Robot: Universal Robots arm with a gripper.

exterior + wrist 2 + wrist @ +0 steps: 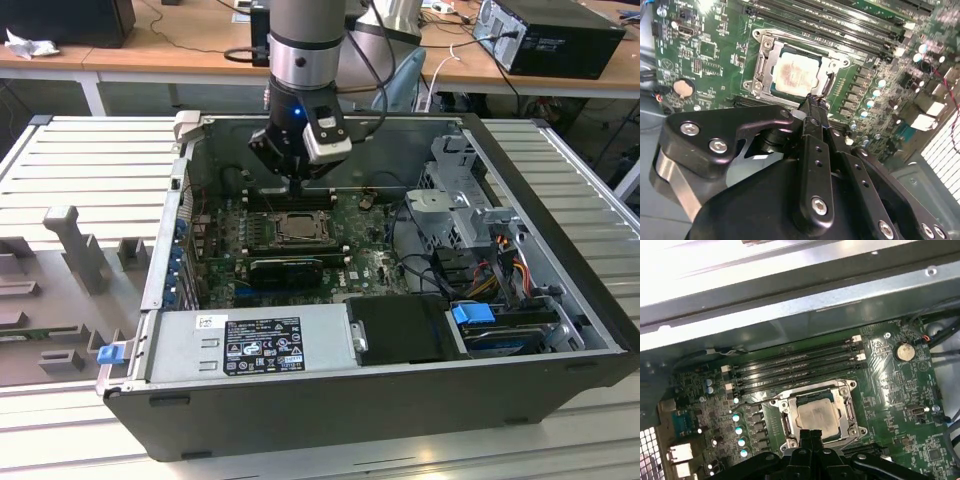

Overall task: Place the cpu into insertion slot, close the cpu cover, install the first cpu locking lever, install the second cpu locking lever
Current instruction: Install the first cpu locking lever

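The cpu (794, 75) (815, 414) (295, 228) lies flat in the insertion slot (272, 230), pale metallic face up. The silvery cpu cover (763, 64) (786, 416) lies down around it as a frame, the chip showing through its window. My gripper (813, 99) (811, 433) (297, 186) is shut, fingers pressed together with nothing seen between them. Its tip hovers above the socket, near a thin bent wire locking lever (828, 84). The tip does not touch the lever. Another thin wire lever (790, 393) runs along the socket's side by the memory slots.
Long black memory slots (795, 369) run beside the socket. A coin battery (904, 351) sits on the green motherboard (375, 262). The case holds a power supply (255, 345), a metal drive cage (455, 200) and loose cables (500, 250). The case walls (180, 200) close in the work space.
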